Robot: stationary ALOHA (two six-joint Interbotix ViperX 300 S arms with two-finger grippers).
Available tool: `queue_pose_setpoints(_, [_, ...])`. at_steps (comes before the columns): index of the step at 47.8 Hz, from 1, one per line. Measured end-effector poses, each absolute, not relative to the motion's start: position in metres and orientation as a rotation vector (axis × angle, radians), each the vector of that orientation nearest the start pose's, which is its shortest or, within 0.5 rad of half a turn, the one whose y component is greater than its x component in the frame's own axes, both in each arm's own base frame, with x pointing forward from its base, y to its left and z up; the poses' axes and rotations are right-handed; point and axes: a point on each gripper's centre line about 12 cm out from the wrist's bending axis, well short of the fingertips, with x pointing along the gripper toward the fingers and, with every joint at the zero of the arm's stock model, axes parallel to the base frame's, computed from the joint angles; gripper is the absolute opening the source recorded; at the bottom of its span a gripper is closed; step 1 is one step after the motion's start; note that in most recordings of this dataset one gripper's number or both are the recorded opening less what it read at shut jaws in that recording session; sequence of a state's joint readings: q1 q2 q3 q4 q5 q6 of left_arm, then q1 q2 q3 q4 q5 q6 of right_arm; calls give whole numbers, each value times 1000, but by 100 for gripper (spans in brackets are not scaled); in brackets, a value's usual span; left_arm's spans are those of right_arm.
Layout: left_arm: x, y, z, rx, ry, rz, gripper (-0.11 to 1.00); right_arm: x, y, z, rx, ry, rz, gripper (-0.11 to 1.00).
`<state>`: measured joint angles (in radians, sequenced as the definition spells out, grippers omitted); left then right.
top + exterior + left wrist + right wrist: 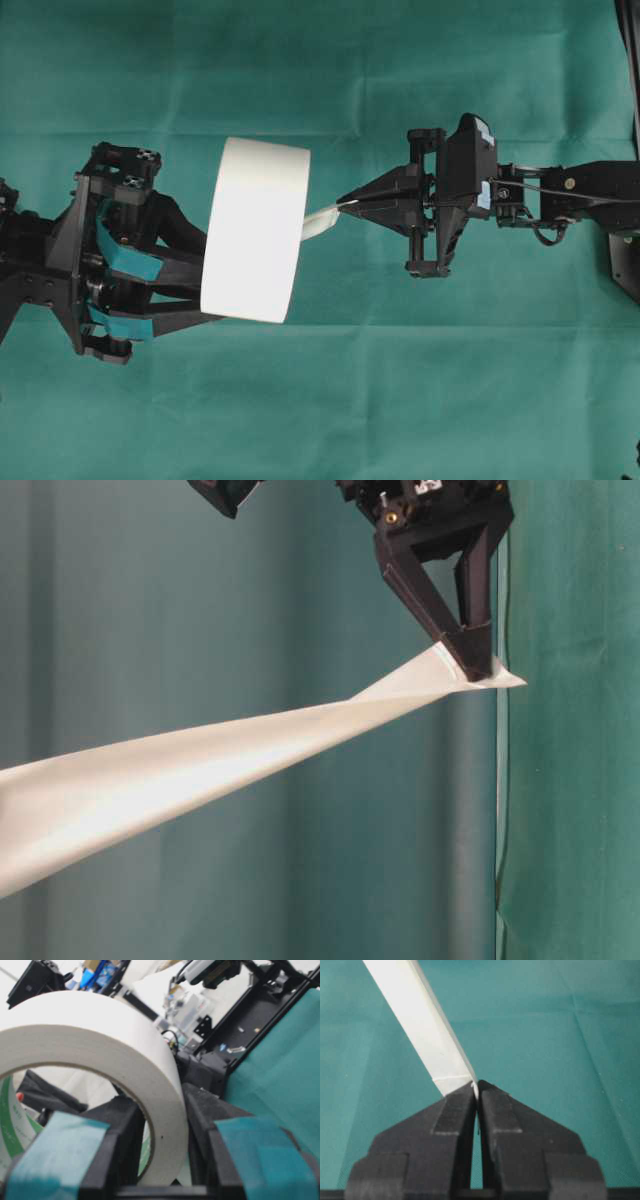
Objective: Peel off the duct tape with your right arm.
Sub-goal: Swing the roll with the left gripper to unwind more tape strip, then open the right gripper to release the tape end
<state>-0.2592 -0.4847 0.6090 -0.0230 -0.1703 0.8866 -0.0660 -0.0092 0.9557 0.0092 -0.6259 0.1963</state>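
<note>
Left gripper [185,290] clamps the duct tape [255,230]; right gripper [345,203] seemingly pinches its tab [318,224].

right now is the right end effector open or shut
Shut. In the right wrist view the right end effector has its two black fingers pressed together, pinching the tab of the duct tape.

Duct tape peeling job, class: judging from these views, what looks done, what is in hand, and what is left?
Done: the right claw is shut on the loose tab, and a long strip is lifted off the duct tape. In hand: the left claw holds the roll while the strip is stretched. Left: most tape remains wound, so further pulling is likely needed.
</note>
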Motion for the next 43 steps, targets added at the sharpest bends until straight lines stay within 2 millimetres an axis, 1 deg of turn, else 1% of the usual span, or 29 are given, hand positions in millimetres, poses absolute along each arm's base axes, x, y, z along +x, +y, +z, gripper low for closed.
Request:
queue_pose_setpoints(4, [317,-85,385,843,-146,-226,20,343,-24,148,213,311,-105,-9])
queue_pose_setpoints(8, [314,-93,379,828,-143,-257,20,343,-28,149,215,305,-115,-9])
queue_pose_setpoints(20, [296,-134,358,825,-151,-407,20,343,-30,156,214,283,-119,-9])
queue_pose_setpoints(25, [290,-145,351,825,-152,-452,20,344,-30,155,211,289,-118,-9])
queue_pose_setpoints(33, [276,-152,349,823,-170,-486,20,343,-28,150,191,342,-103,-9])
queue_pose_setpoints(43, [265,-147,348,810,-206,-474,20,340,-27,152,180,368,-95,-9])
